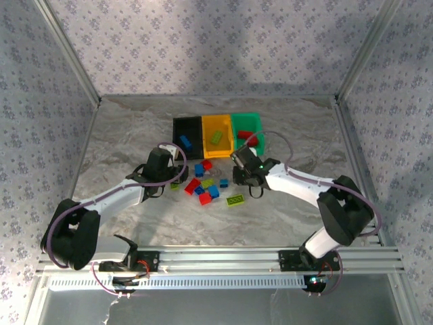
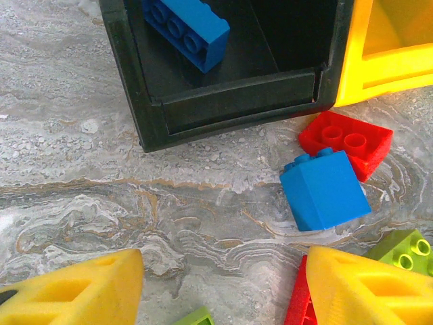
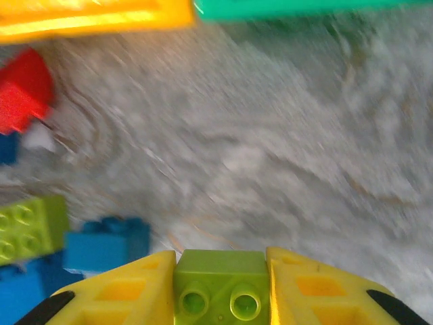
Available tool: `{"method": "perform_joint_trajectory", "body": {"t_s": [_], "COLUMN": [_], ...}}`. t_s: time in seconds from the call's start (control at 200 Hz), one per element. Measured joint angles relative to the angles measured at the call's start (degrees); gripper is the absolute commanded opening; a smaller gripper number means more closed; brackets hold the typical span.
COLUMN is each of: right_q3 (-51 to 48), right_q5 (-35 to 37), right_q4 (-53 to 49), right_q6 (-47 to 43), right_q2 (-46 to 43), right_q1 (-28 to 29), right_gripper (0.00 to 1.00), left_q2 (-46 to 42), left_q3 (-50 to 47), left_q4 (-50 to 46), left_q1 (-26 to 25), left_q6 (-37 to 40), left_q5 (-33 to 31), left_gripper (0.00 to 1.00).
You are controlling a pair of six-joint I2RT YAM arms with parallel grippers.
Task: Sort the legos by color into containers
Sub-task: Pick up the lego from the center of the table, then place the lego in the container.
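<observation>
Sorting barely begun: 1 blue brick [image 2: 186, 27] in black bin [image 2: 237, 108], 1 lime brick [image 1: 216, 137] in yellow bin [image 1: 218, 118], 2 red bricks [image 1: 245, 135] in green bin [image 1: 246, 117]; approx a dozen loose bricks [image 1: 206, 184] left on tabletop [image 1: 128, 135]. R end effector [image 3: 220, 261] clamps another lime brick [image 3: 220, 291]; L end effector [image 2: 224, 261] open, empty, by black bin

Grey marbled tabletop [image 2: 135, 203]: stone-look, matt, faintly pitted. Black rectangular plastic bin [image 2: 237, 101] at 12 o'clock: smooth, semi-gloss. Blue studded plastic brick [image 2: 325, 193]: smooth, glossy. Yellow-green studded plastic brick [image 3: 220, 284]: smooth, slight sheen. Silver ribbed metal rail [image 1: 216, 257] at 6 o'clock: satin. Floral-patterned walls [image 1: 203, 47]: matt.
</observation>
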Motion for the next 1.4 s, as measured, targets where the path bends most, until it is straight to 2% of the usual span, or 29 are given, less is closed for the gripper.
{"method": "perform_joint_trajectory", "body": {"t_s": [0.395, 0.635, 0.82, 1.03, 1.219, 1.399], "right_q3": [31.4, 42.5, 45.8, 47.1, 46.3, 40.2], "right_q5": [-2.8, -2.6, -1.7, -1.3, -0.7, -0.2], "right_q4": [-3.7, -7.6, -10.4, -12.0, -11.8, -10.8], "right_q6": [-10.3, -14.0, -15.5, -16.1, -16.2, -16.3], "right_q2": [21.6, 30.2, 33.8, 34.6, 34.2, 29.8], "right_q1": [-1.4, -3.4, -4.4, -4.5, -3.6, -1.4], "right_gripper": [0.37, 0.37, 0.41, 0.51, 0.51, 0.51], "left_q2": [0.0, -0.1, -0.2, -0.9, -2.0, -3.9], "left_q3": [0.0, 0.0, 0.0, -0.1, -0.8, -1.9], "left_q4": [0.0, 0.0, 0.0, 0.0, 0.0, 0.0], "left_q1": [0.2, 0.2, 0.2, 0.2, 0.2, 0.2], "left_q6": [0.0, 0.0, 0.0, 0.0, 0.0, 0.0], "left_q5": [-0.5, -1.4, -1.6, -1.9, -2.5, -3.2], "left_gripper": [0.64, 0.64, 0.64, 0.64, 0.64, 0.64]}}
